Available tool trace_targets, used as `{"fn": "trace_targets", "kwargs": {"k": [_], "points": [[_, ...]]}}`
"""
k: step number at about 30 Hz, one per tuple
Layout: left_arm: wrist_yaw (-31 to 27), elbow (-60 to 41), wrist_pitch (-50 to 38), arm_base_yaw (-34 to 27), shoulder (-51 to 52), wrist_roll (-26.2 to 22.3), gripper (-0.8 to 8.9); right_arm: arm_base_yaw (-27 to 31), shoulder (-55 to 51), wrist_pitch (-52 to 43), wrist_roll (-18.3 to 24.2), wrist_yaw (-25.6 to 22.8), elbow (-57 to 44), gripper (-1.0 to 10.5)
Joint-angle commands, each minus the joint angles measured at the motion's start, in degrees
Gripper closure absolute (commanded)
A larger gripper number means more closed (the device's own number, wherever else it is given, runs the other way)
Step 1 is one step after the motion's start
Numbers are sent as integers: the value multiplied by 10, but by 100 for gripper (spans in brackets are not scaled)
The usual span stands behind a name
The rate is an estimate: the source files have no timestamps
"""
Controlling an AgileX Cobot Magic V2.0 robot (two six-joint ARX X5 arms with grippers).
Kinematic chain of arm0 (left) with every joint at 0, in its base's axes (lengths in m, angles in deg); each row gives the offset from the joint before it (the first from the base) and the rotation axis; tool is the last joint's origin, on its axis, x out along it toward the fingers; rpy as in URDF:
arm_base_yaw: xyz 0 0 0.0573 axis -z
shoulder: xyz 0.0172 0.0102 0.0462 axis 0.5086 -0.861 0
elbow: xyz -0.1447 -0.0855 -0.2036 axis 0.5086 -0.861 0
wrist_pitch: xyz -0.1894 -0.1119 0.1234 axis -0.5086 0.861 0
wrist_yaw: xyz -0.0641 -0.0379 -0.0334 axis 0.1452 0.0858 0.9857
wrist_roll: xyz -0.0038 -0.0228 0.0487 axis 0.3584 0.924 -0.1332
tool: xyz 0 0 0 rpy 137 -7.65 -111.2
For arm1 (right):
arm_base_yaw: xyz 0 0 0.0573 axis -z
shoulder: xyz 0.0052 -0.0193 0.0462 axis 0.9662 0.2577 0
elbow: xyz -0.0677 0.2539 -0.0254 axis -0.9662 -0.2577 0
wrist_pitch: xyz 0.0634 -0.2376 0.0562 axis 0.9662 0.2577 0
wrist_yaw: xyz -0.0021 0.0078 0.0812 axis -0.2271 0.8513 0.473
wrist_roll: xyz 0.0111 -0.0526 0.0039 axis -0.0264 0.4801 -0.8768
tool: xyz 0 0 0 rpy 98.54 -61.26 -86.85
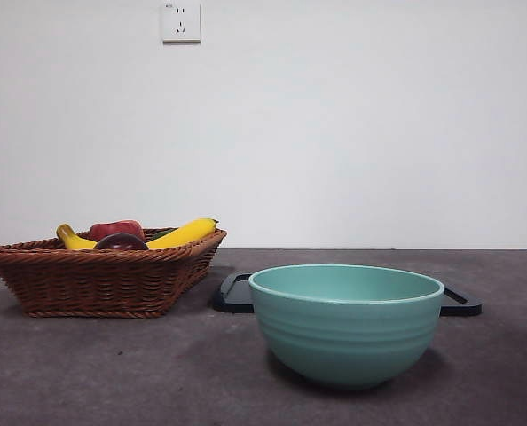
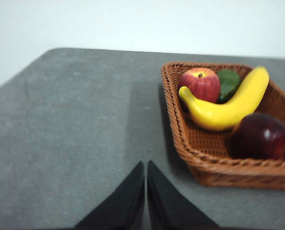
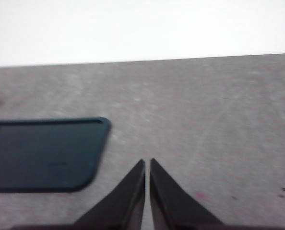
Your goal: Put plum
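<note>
Plum point(image 2: 259, 136) lies in the wicker basket point(image 2: 219, 167), nearer the left gripper point(image 2: 146, 165); both grippers' jaws closed, empty; right gripper point(image 3: 147, 163) probably farther.

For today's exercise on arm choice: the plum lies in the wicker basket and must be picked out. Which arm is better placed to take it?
Left. The left gripper, jaws shut, is beside the basket with the plum in view. The right gripper sees only the dark tray and bare table.
</note>
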Motion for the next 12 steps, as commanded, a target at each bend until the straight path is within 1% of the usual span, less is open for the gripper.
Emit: {"fn": "trace_targets", "kwargs": {"k": [1,3,10,12], "points": [[0,-12,5,-2,1,99,805,0,-2,-8,-37,4,-2,941],[0,-12,5,-2,1,126,805,0,-2,-4,-42,4,-2,941],[1,1,7,-1,1,184,805,0,-2,-4,-83,10,9,941],[2,14,12,-1,0,200,805,0,-2,-4,-85,14,22,941]]}}
